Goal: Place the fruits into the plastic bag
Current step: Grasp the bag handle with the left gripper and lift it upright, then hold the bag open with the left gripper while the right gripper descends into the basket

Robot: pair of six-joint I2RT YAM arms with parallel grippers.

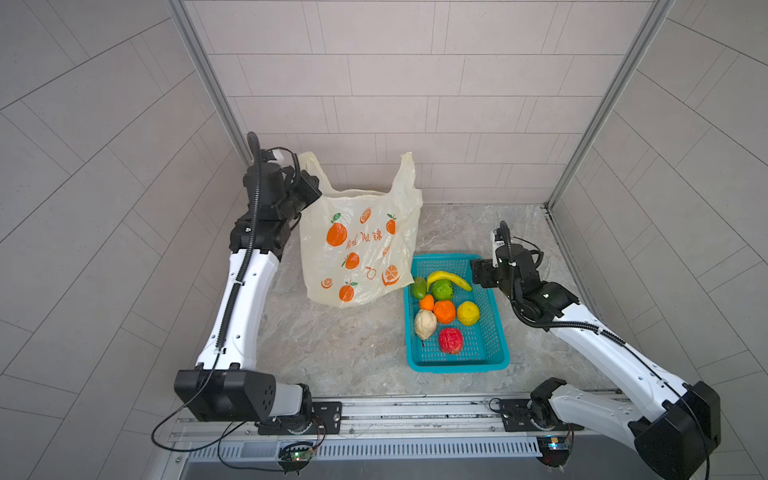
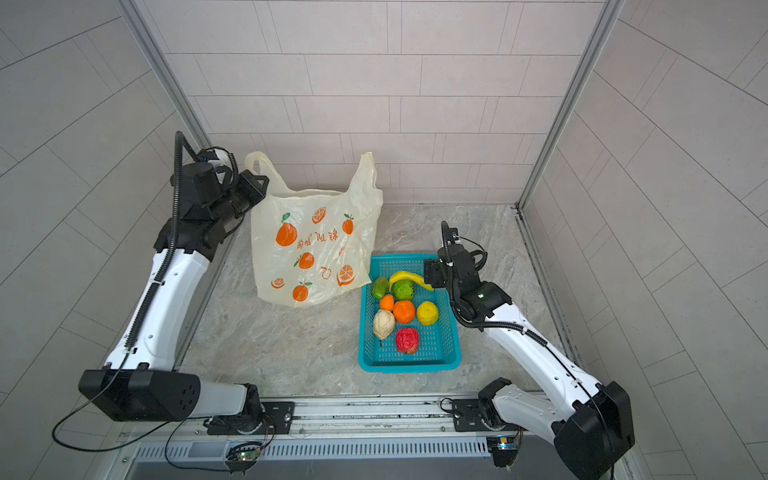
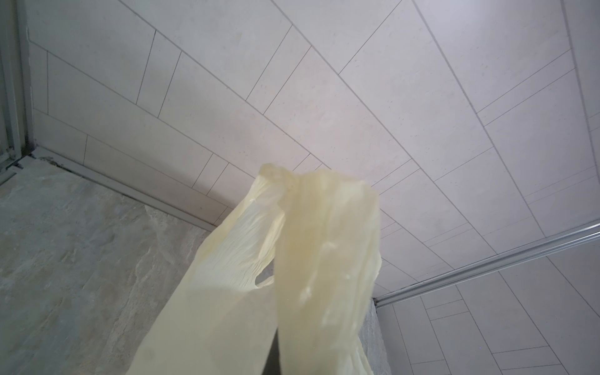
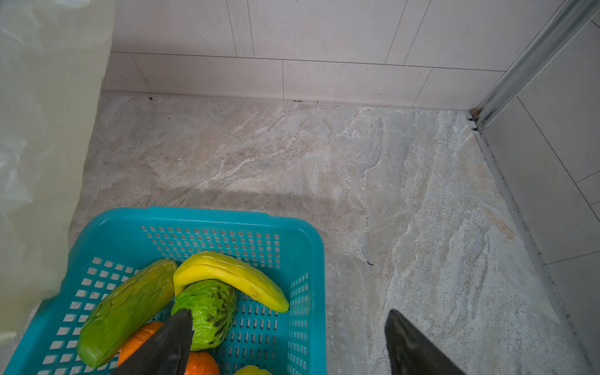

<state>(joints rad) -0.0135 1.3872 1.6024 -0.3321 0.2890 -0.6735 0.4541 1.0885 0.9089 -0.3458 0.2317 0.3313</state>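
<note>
Holding the bag [image 1: 357,249] by one handle in my tight-shut left gripper [image 1: 311,192], I have my right gripper [image 4: 289,324] wide open above the basket [image 1: 457,368], where all the fruits [image 1: 444,311] sit, so none are in the bag yet.

**Surface Findings: Materials and Finish**

I record the plastic bag [image 1: 361,249] as thin translucent film, creased, with a faint sheen. The basket [image 1: 457,366] is perforated teal plastic, smooth and glossy. The banana [image 4: 227,272] looks smooth and satin. The green fruit [image 4: 211,308] is bumpy and the red ball [image 1: 451,340] coarse-textured. The tabletop [image 1: 353,345] reads to me as matt, veined stone. The wall panels [image 1: 374,104] are matt and lightly speckled.
</note>
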